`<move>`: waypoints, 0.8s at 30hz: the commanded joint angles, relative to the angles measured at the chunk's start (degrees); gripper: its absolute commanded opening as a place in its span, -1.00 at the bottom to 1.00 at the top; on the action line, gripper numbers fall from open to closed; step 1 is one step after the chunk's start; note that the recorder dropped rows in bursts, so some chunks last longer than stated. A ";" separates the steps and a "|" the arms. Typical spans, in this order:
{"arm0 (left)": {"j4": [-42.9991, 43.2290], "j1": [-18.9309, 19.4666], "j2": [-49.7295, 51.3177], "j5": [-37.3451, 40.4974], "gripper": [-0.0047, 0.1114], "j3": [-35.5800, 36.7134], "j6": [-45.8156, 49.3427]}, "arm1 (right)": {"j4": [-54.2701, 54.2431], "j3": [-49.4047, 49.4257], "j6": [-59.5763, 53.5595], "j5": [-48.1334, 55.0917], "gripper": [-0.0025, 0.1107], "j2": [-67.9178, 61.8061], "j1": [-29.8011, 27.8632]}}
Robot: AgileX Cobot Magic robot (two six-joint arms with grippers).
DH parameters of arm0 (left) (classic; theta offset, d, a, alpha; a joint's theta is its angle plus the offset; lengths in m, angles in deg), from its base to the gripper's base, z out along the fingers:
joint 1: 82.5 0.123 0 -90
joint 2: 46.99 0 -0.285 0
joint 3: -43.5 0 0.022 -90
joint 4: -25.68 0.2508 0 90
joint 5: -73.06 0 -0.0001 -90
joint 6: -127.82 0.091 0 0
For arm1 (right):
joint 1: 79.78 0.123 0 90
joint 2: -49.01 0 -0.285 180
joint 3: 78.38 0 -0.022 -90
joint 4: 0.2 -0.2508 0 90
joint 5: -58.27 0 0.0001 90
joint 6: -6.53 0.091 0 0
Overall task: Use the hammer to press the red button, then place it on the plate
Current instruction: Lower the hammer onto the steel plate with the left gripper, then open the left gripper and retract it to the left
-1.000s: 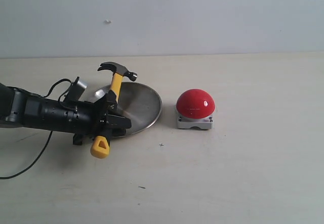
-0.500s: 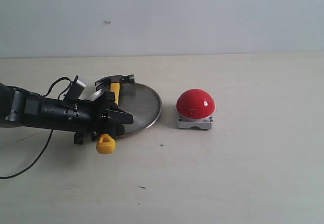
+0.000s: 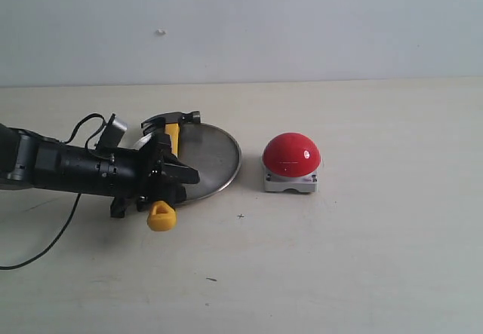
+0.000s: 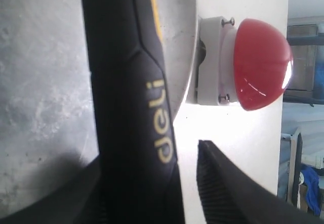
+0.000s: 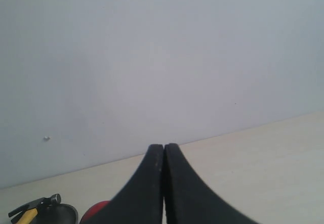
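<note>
left gripper (image 3: 175,182) spreading, no longer pinching yellow-and-black claw hammer (image 3: 173,133) | hammer now lying across round silver metal plate (image 3: 215,157), its yellow loop overhanging | right gripper (image 5: 163,183) staying pressed together | placement appearing done

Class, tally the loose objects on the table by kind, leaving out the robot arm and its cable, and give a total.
Hammer: 1
Red button: 1
Plate: 1
Total: 3
</note>
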 commanded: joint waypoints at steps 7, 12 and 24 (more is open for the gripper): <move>6.25 1.48 -5.08 1.24 -0.15 -0.36 -4.87 | 0.00 0.33 0.07 0.22 -0.96 0.31 -0.18; 10.68 1.73 -5.43 0.23 -0.15 -0.36 -7.06 | 0.00 0.33 0.07 0.22 -0.96 0.31 -0.18; 19.75 4.16 -5.56 0.64 -0.15 -0.36 -12.10 | 0.00 0.33 0.07 0.22 -0.96 0.31 -0.18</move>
